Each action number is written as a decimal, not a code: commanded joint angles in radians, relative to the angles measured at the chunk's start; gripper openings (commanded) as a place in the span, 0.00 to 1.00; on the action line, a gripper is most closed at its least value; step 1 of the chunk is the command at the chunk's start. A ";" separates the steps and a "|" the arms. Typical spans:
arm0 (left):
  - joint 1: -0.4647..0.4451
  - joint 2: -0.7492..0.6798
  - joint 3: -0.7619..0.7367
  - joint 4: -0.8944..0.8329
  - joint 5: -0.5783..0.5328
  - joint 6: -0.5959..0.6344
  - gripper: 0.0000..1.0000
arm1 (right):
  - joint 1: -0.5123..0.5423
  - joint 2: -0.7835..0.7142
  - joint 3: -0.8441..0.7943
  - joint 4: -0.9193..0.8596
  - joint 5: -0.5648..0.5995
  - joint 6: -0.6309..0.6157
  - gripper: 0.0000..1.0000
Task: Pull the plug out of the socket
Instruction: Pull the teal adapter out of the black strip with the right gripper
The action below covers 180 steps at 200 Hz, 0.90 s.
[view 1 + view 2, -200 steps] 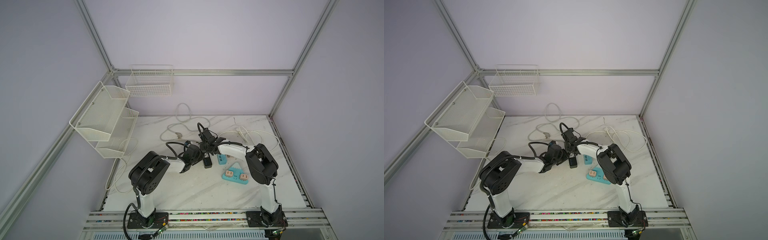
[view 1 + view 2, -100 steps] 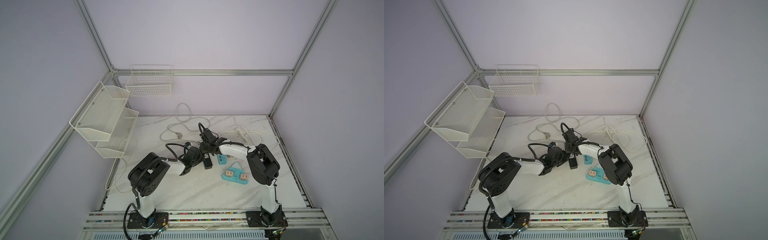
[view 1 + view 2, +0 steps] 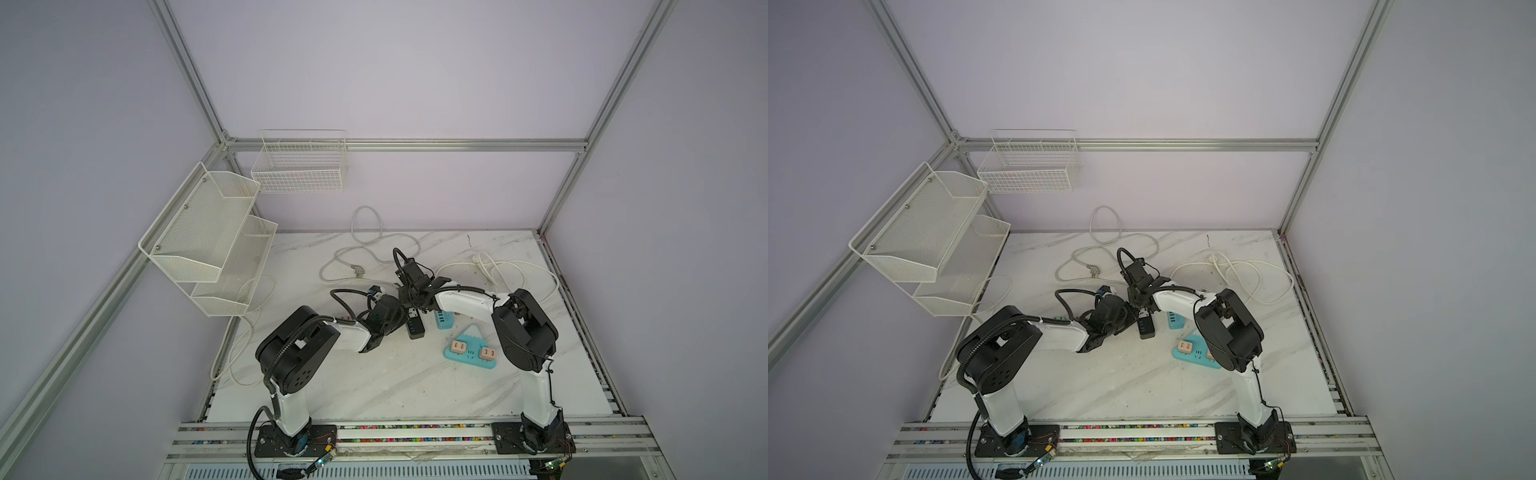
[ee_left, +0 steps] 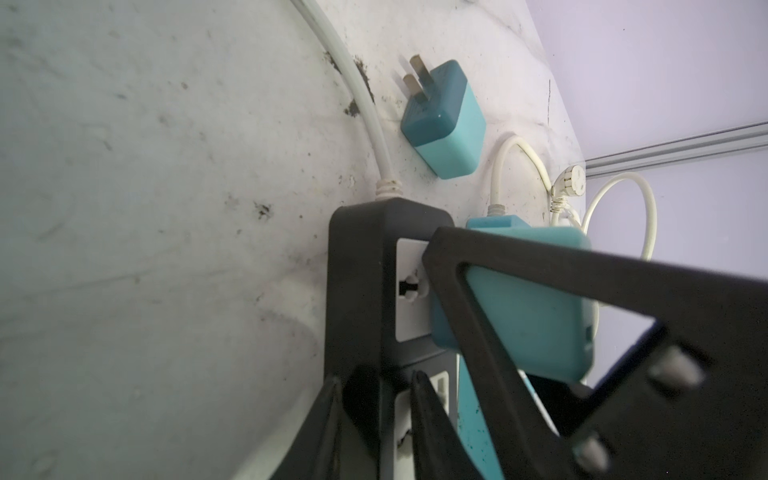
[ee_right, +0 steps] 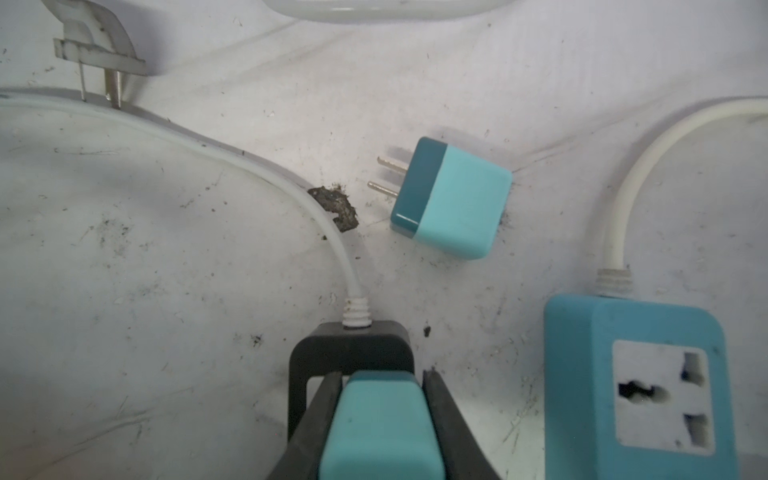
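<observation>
Top view: black power strip (image 3: 415, 329) lies central on the desk (image 3: 374, 386), both arms meeting over it. Left wrist view: your left jaws pinch the strip's side wall; the teal plug (image 4: 519, 324) sits against its white socket face. Right wrist view: your right jaws squeeze that plug; a loose plug (image 5: 451, 199) lies beyond.

Robotics lab test cell: aluminium-profile frame (image 3: 399, 144), plain lilac wall panels (image 3: 374, 75), marble-pattern tabletop (image 3: 374, 382), left arm (image 3: 297, 357) and right arm (image 3: 523, 332) bolted to slotted rail (image 3: 415, 436).
</observation>
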 commanded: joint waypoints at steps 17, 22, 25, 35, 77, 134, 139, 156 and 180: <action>-0.024 0.096 -0.075 -0.294 0.037 -0.006 0.27 | -0.005 -0.064 0.031 0.082 -0.085 0.008 0.00; -0.024 0.097 -0.074 -0.295 0.037 -0.009 0.27 | -0.018 -0.069 0.028 0.086 -0.098 0.010 0.00; -0.025 0.097 -0.073 -0.295 0.038 -0.011 0.27 | -0.023 -0.071 0.028 0.086 -0.101 0.011 0.00; -0.025 0.096 -0.074 -0.292 0.039 -0.011 0.27 | -0.026 -0.073 0.029 0.085 -0.099 0.012 0.00; -0.024 0.091 -0.075 -0.291 0.036 -0.009 0.27 | 0.068 -0.009 0.095 0.047 -0.065 0.019 0.00; -0.025 0.097 -0.076 -0.287 0.044 -0.014 0.27 | -0.018 -0.078 0.056 0.050 -0.082 0.007 0.00; -0.026 0.099 -0.075 -0.286 0.045 -0.014 0.27 | -0.017 -0.074 0.068 0.032 -0.051 0.007 0.00; -0.025 0.104 -0.072 -0.284 0.047 -0.016 0.27 | 0.003 -0.054 0.085 0.021 -0.053 0.001 0.00; -0.025 0.102 -0.074 -0.286 0.041 -0.017 0.27 | 0.064 -0.017 0.117 0.005 -0.057 0.009 0.00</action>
